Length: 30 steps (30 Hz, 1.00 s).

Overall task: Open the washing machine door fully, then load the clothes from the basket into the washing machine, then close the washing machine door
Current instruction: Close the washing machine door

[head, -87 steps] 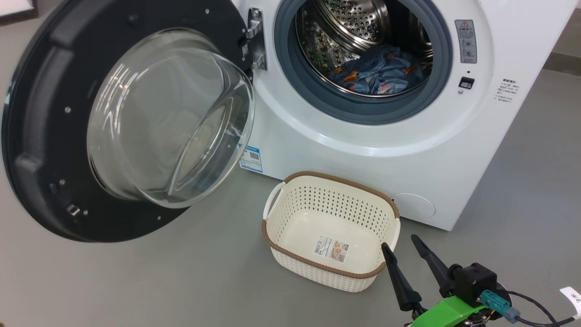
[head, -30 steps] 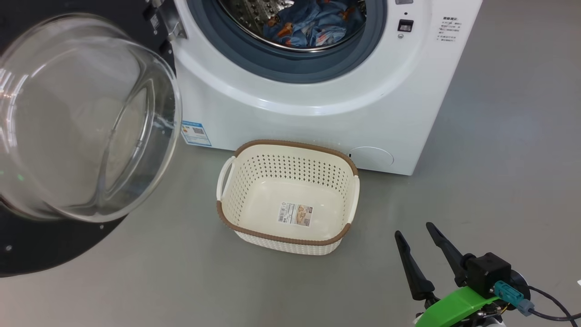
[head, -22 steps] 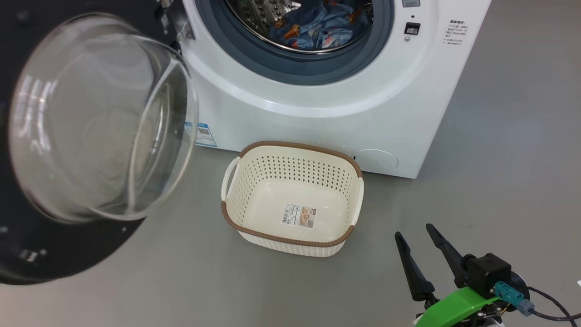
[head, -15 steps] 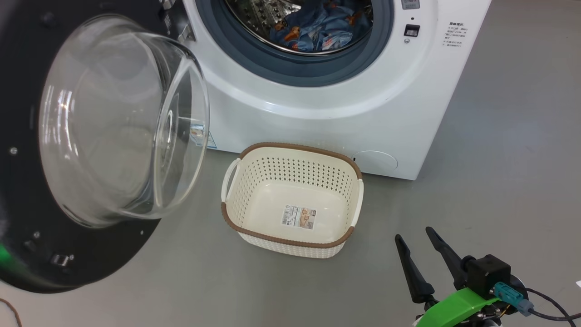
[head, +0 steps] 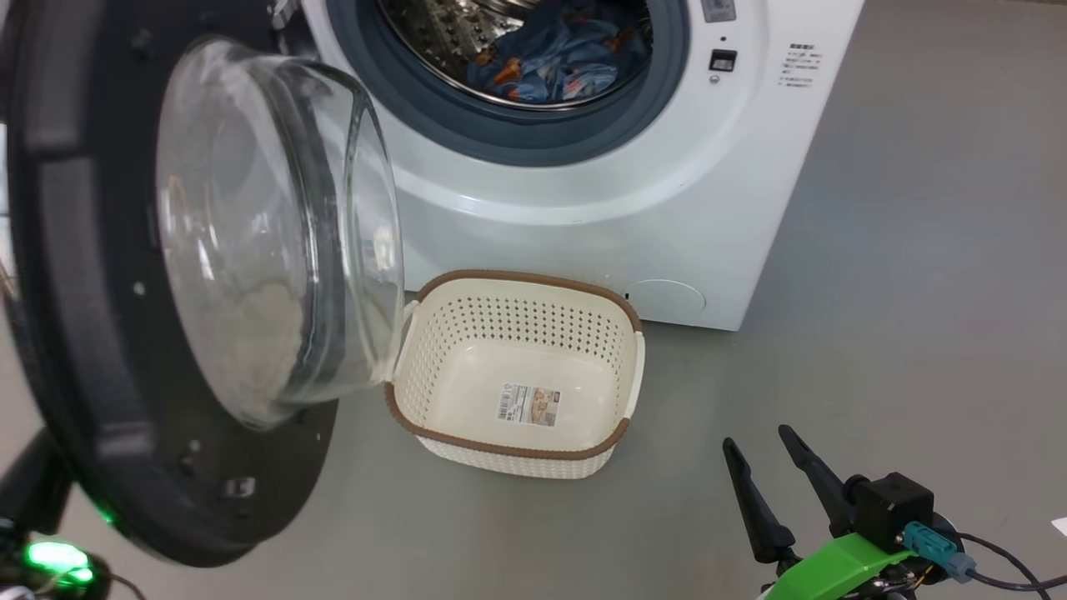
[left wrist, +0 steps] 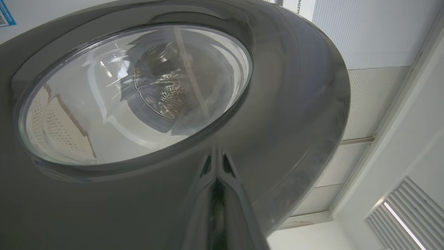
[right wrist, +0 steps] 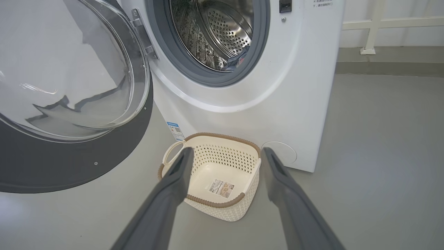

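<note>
The washing machine [head: 583, 208] stands open, and the clothes [head: 550, 58], blue printed fabric, lie in its steel drum. The washing machine door [head: 92, 350] hangs half swung at the left, its glass bowl [head: 267, 233] nearly edge-on and overlapping the basket's left handle. The basket [head: 517, 279] sits empty on the floor in front, a label on its bottom. My left gripper [left wrist: 216, 154] is shut, with its tips against the door's glossy outer face [left wrist: 295, 104] just below the window. Well above the floor, right of the basket, my right gripper [head: 763, 467] is open and holds nothing.
Grey floor [head: 917, 292] spreads wide to the right of the machine. A round service flap [head: 664, 298] sits low on the machine's front beside the basket. My left arm [head: 33, 500] shows dark behind the door's lower edge, beside a green light. A white rail [right wrist: 381, 24] runs behind.
The door has swung toward the machine's opening, and its glass bowl has turned from facing me to nearly edge-on. The head camera shifted slightly. My right gripper has moved a little aside and down.
</note>
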{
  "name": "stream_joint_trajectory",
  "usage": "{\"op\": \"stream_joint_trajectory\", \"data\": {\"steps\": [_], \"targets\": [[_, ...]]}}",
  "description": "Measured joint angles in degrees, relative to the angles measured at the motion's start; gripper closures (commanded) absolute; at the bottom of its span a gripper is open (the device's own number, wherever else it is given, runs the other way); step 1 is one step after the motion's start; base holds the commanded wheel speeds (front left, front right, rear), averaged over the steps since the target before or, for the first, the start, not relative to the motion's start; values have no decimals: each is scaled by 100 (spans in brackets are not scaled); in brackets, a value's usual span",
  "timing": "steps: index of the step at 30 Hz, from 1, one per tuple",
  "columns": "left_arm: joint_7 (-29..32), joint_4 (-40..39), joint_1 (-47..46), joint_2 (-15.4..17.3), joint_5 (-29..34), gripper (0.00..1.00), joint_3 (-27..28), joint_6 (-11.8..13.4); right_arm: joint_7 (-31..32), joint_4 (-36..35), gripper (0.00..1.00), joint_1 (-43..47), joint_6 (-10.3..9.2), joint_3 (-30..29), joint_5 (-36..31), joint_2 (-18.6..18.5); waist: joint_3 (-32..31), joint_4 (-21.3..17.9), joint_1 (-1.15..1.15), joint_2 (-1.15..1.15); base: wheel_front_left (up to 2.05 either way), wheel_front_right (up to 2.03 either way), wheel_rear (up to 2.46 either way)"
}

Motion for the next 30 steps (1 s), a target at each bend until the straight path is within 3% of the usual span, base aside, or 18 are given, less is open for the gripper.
{"op": "stream_joint_trajectory", "data": {"steps": [9,21,30], "targets": [[11,-771,261,-435,-9,100,-577,-44,-8,65,0,0,0,3,144,1,-11,-285,0,0,0,0,0],[-583,-994,266,-516,-35,100,-1582,-130,-110,87,0,-25,0,3,201,1,81,-864,0,0,0,0,0],[-1157,-869,4,-525,5,100,-1934,-225,-211,125,0,-138,0,-5,234,1,237,-1445,0,0,0,0,0]]}}
